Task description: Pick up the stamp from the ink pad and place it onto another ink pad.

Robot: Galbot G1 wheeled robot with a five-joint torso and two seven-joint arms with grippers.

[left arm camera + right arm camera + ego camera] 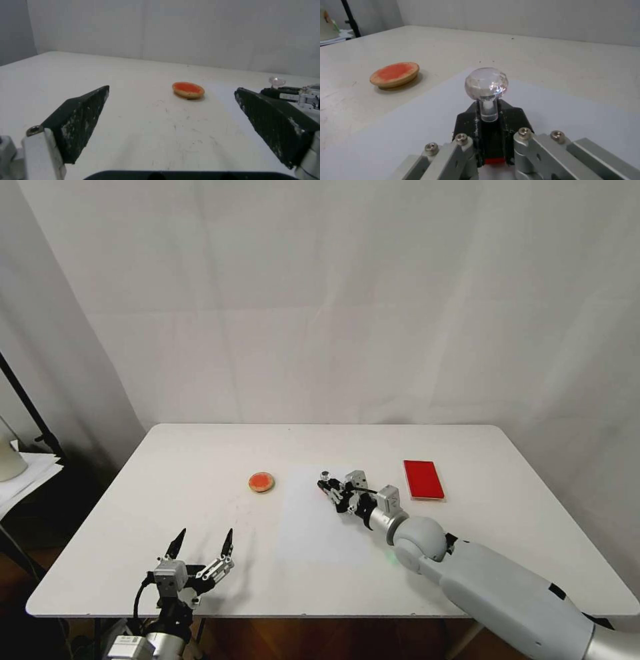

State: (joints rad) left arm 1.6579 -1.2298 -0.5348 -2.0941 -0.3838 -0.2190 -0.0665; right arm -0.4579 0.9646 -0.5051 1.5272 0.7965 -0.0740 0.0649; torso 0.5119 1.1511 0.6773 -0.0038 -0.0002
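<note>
Gripping the stamp (486,90), the right claw (328,488) hangs between round pad (262,483) and red pad (423,479); left claw (203,543) sits wide apart near the tabletop (200,460) edge.

My right gripper (488,130) pinches the clear-knobbed stamp (486,91) upright, between the round orange pad (262,483) and the flat red rectangle pad (423,479).

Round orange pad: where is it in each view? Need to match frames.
Head view: round orange pad on the table's mid-left, beyond the left end effector.
Left wrist view: pad centred between the open fingers.
Right wrist view: pad beside the white sheet.
Shared landmark: the stamp held by the right end effector.
</note>
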